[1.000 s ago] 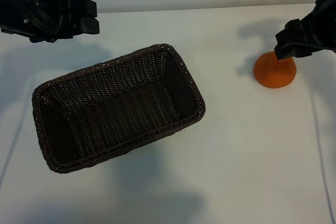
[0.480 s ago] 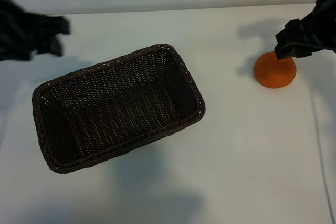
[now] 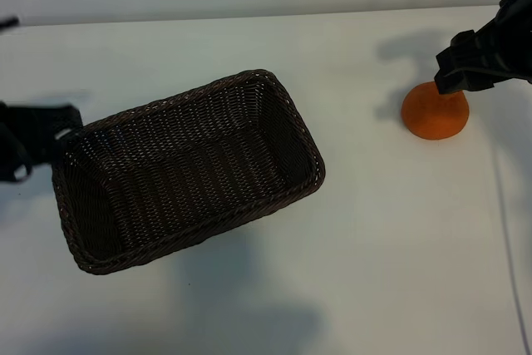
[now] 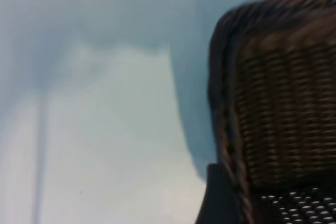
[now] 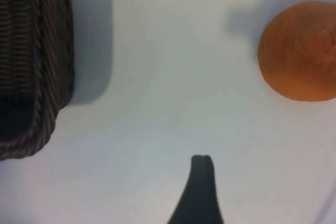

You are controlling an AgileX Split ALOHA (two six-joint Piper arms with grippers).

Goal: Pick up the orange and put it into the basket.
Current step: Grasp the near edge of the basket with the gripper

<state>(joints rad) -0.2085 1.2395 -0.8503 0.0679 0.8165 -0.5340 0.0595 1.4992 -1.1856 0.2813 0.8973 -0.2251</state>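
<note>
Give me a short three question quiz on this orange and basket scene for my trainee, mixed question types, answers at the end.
1. True or false: the orange already lies inside the wicker basket.
2. Which claw is next to the basket's short end: A) left claw, B) right claw?
3. What surface does the orange sit on?

Key: 1. False, it sits on the table, well apart from the basket. 2. A. 3. The white table.
</note>
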